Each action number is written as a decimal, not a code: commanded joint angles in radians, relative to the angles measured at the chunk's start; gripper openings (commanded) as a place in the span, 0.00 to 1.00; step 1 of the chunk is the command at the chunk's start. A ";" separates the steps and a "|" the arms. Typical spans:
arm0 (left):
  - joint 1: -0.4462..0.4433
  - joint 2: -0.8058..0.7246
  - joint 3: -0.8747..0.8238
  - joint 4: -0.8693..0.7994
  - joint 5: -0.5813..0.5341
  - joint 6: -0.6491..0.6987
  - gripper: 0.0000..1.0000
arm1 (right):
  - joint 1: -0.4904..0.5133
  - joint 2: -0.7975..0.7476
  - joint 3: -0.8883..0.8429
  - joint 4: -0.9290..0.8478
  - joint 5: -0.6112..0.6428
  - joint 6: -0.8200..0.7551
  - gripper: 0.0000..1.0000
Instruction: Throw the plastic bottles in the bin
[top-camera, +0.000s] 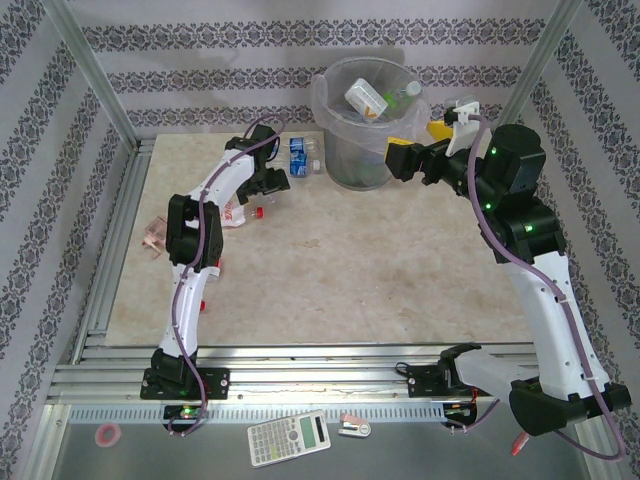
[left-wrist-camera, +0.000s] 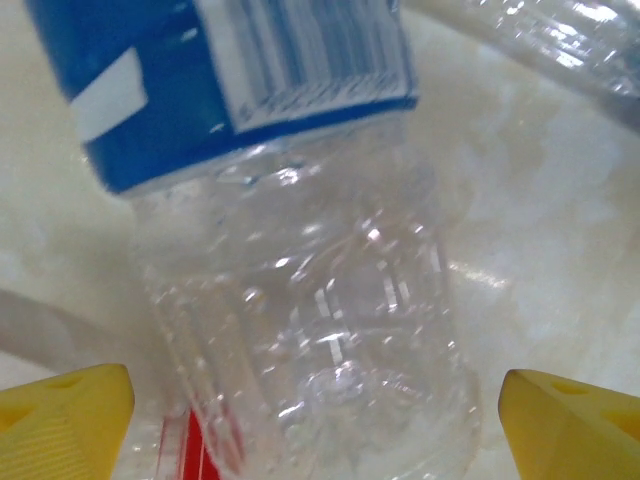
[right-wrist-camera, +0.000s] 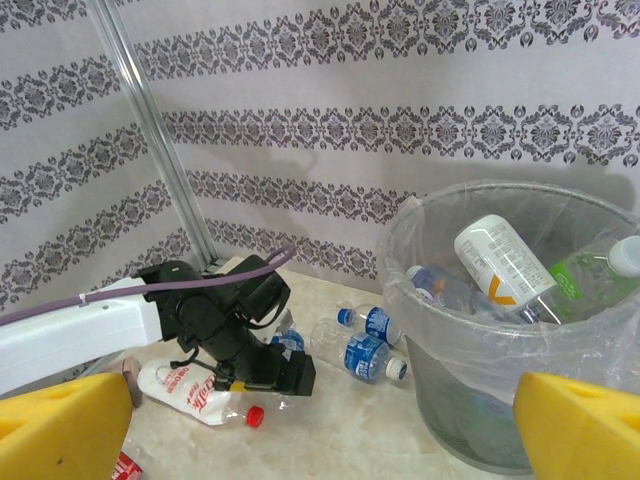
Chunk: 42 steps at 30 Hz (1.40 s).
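My left hand (left-wrist-camera: 318, 425), spread wide and holding nothing, straddles a blue-labelled plastic bottle (left-wrist-camera: 300, 300) on the table (top-camera: 350, 260) left of the top-centre bin (top-camera: 352, 160); I should lower, centre, then squeeze gently.

Bottles (top-camera: 366, 97), white- and green-labelled, are seen piled inside the bag-lined mesh bin (top-camera: 352, 165); blue-labelled bottles (top-camera: 300, 155) are left lying just beside it, a crushed red-capped bottle (top-camera: 238, 213) farther left.
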<state>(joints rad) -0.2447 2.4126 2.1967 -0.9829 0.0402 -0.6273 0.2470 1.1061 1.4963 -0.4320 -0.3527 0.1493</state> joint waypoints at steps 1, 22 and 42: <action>0.014 0.039 0.062 -0.037 -0.028 0.026 0.94 | 0.009 -0.002 0.011 -0.004 0.005 -0.019 0.98; 0.023 0.135 0.183 -0.137 -0.032 0.086 0.70 | 0.009 0.041 0.032 0.014 0.000 -0.014 0.98; 0.021 -0.354 -0.398 0.298 0.005 0.189 0.59 | 0.005 0.058 0.026 0.034 0.030 0.050 0.98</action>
<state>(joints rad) -0.2333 2.1502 1.8519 -0.8112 0.0341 -0.4770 0.2466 1.1484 1.4967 -0.4149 -0.3481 0.1623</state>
